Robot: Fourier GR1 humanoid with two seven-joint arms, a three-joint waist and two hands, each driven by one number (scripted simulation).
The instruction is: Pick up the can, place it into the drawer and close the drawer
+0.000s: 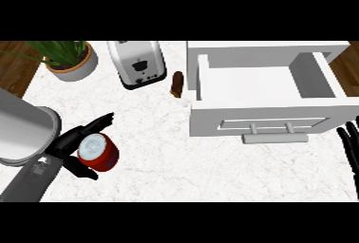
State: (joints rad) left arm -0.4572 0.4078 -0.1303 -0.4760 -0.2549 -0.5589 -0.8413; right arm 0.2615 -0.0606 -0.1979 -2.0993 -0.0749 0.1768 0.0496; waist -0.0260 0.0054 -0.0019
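Observation:
A red can [98, 152] with a pale lid stands on the marble counter at the lower left. My left hand [72, 142] is open around it, fingers above and thumb below, not yet closed on it. The white drawer [263, 116] is pulled open at the upper right, its inside bare and its grey handle [275, 137] facing me. At the right edge only the straight black fingers of my right hand [348, 147] show, just right of the drawer's front.
A silver toaster [138, 62] stands at the back, a small brown bottle [177, 83] beside the drawer's left wall. A potted plant [69, 59] sits at the back left. Wood flooring [14, 66] borders the counter at both sides.

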